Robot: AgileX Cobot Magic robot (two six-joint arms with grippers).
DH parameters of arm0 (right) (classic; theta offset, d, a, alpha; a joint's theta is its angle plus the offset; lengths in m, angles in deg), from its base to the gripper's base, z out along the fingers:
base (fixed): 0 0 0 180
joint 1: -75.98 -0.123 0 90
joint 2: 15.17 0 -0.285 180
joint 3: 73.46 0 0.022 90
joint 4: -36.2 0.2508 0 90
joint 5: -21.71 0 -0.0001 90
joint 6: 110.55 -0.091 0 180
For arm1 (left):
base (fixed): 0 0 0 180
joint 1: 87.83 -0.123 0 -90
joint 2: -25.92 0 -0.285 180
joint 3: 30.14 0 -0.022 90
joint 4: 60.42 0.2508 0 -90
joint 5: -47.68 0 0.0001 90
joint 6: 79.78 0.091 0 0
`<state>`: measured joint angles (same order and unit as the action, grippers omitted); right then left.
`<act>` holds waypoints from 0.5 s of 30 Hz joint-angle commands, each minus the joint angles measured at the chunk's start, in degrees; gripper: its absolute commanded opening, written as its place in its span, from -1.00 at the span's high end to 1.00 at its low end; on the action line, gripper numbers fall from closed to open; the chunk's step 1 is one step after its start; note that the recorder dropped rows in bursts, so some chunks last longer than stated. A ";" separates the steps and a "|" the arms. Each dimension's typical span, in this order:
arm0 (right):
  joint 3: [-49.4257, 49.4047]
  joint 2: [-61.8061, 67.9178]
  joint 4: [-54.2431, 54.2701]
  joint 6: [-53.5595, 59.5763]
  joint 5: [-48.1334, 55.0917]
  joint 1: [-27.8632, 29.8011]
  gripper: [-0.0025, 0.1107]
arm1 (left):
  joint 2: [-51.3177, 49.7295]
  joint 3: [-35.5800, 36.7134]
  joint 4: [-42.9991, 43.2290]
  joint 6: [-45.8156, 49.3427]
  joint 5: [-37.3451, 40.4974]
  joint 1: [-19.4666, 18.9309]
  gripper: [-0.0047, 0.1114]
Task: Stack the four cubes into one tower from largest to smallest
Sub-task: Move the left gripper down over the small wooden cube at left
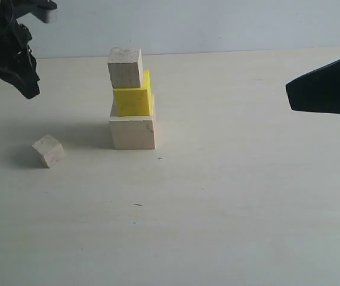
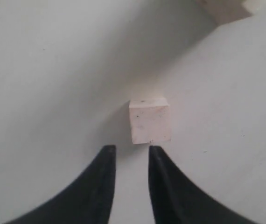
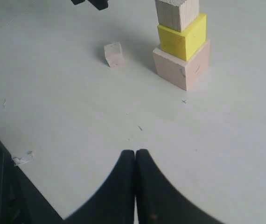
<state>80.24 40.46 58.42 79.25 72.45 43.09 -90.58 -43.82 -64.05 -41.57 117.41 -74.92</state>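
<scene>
A tower of three cubes stands mid-table: a large pale wood cube [image 1: 132,132] at the bottom, a yellow cube [image 1: 132,98] on it, and a medium pale wood cube [image 1: 125,67] on top, set a little to the left. The small pale wood cube [image 1: 48,149] lies alone on the table to the tower's left. My left gripper [image 2: 132,149] hangs above the small cube [image 2: 150,120], open, its jaws less than a cube-width apart with nothing between them. My right gripper [image 3: 135,153] is shut and empty, well clear of the tower [image 3: 182,39].
The left arm [image 1: 9,50] hangs at the upper left of the exterior view and the right arm [image 1: 328,89] reaches in from the right edge. A pale wall bounds the white table [image 1: 218,208] at the back.
</scene>
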 commanded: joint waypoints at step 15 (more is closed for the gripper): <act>-0.23 -0.49 -0.24 0.63 -0.46 0.22 0.96 | -0.02 10.10 -0.53 -1.42 -12.94 -0.15 -0.22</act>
<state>80.24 40.46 58.42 79.37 72.45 43.09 -90.81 -34.30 -63.99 -42.28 105.61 -75.12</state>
